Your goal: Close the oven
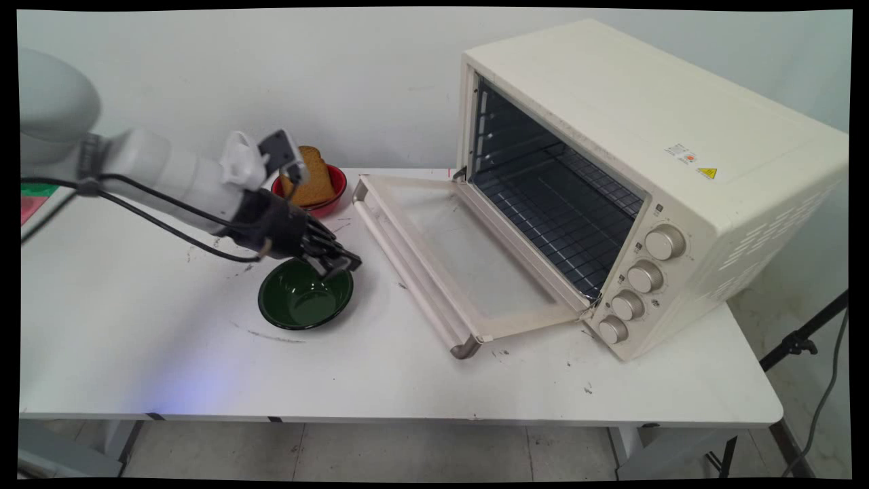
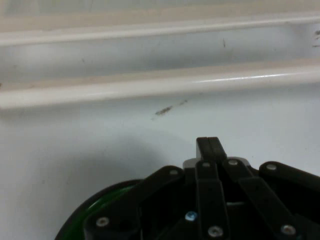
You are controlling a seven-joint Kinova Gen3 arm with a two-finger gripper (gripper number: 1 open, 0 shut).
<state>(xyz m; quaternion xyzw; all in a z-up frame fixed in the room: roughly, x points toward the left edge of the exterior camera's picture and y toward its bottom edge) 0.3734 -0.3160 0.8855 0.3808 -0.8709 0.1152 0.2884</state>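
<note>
My gripper (image 1: 341, 266) hangs low over the far right rim of an empty dark green bowl (image 1: 302, 302) that sits on the white table (image 1: 136, 339). In the hand view the two fingers are pressed together, gripper (image 2: 207, 146) shut, with nothing visible between them. An arc of the green bowl (image 2: 85, 216) shows at the bottom left, partly hidden by the linkage. Just beyond the fingertips lies bare tabletop, then the oven door's handle bar (image 2: 150, 86).
A red bowl (image 1: 337, 195) holding a slice of brown bread (image 1: 313, 178) stands behind the arm near the wall. A cream toaster oven (image 1: 652, 136) fills the right side, its door (image 1: 461, 251) folded down flat on the table, handle (image 1: 407, 272) toward the green bowl.
</note>
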